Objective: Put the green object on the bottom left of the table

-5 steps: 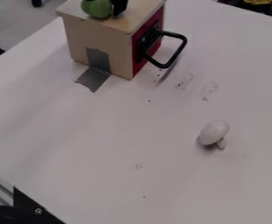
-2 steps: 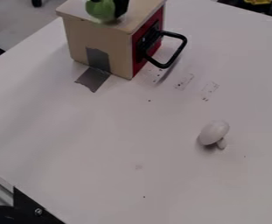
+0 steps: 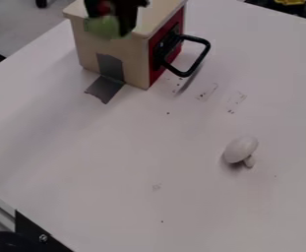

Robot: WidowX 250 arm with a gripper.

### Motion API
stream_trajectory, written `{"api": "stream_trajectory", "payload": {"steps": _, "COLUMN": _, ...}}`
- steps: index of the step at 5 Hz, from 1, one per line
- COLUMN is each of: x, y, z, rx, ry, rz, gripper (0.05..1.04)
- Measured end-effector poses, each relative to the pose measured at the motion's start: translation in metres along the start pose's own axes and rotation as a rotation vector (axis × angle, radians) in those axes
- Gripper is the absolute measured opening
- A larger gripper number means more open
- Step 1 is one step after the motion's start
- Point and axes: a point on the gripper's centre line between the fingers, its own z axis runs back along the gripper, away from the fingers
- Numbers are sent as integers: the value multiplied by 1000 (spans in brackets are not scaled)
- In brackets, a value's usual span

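Camera view — green object (image 3: 103, 28) in jaws

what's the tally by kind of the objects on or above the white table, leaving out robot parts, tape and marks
rounded green object: 1
white mushroom-shaped object: 1
pale wooden box with a red front and black looped handle: 1
total: 3

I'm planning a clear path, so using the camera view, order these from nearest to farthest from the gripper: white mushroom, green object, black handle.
1. Green object: right at the gripper.
2. Black handle: on the red face of the box.
3. White mushroom: on the table, toward the view's right.
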Motion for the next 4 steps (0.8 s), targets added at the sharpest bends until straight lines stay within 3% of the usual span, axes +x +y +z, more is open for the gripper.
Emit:
{"api": "stream_trajectory", "payload": {"steps": 2, "x": -44, "y": -11, "z": -21, "rx": 50, "ry": -60, "rz": -3, "gripper": 574}}
{"api": "stream_trajectory", "payload": {"steps": 3, "x": -43, "y": -10, "z": -25, "rx": 72, "ry": -80, "rz": -8, "gripper": 630}}
{"api": "stream_trajectory", "payload": {"steps": 4, "x": -43, "y": -11, "z": -27, "rx": 67, "ry": -86, "rz": -10, "gripper": 930}}
